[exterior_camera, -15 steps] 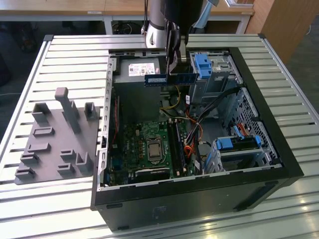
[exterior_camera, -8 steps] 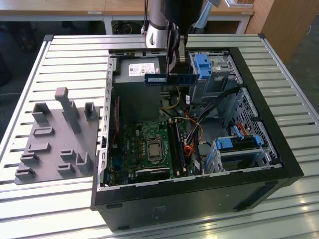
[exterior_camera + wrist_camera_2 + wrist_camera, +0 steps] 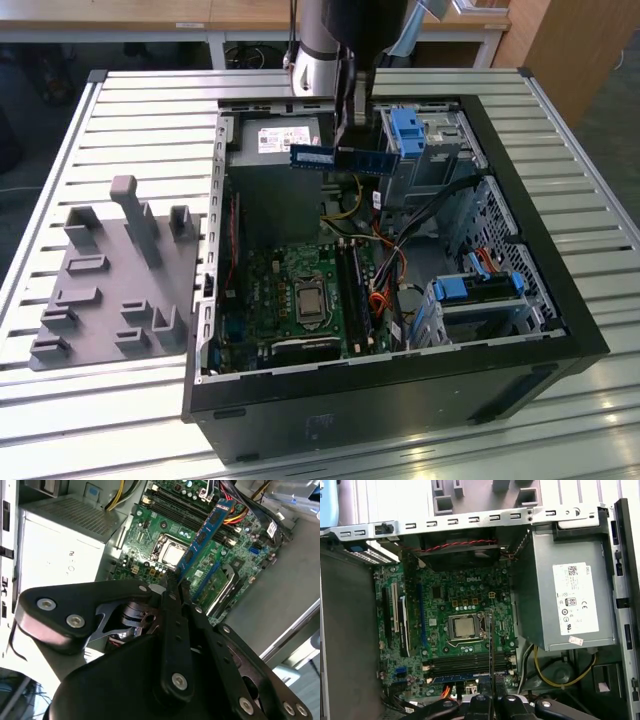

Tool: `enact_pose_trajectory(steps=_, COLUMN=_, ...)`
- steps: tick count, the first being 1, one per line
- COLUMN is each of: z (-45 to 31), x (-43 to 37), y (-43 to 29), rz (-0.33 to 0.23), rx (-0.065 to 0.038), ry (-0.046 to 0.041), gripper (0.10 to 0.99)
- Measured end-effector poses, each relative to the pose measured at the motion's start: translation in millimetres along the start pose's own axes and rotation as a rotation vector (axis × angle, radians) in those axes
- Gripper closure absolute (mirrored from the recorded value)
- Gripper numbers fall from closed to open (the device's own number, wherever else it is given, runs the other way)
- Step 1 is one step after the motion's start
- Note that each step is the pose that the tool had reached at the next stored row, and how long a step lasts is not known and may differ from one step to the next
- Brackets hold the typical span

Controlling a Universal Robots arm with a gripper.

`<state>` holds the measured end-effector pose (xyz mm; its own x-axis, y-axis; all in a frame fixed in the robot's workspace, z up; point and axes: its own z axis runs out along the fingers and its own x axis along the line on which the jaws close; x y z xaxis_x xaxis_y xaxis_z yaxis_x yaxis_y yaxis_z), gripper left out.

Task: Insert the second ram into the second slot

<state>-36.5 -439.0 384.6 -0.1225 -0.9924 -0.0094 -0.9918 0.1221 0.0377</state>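
The ram point(image 3: 337, 158) hangs level in the air over the open case point(image 3: 400, 400), above the motherboard and well clear of it. The gripper point(image 3: 352, 138) has its jaws closed tight on the ram's upper edge.

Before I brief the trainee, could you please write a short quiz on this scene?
1. True or false: the blue RAM stick hangs above the open computer case, not yet in a slot.
2. What are the jaws shut on? A) the blue RAM stick B) a yellow cable C) a drive cage
3. Fill in: in the exterior view, the grey parts fixture lies on the computer case's ____ side.
Key: 1 true; 2 A; 3 left.
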Motion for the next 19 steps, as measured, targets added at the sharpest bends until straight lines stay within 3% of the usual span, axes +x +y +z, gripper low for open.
enact_pose_trajectory(steps=19, z=0.4, x=0.0, y=0.0, rz=0.133, rx=0.001, ry=-0.0049, gripper=0.945)
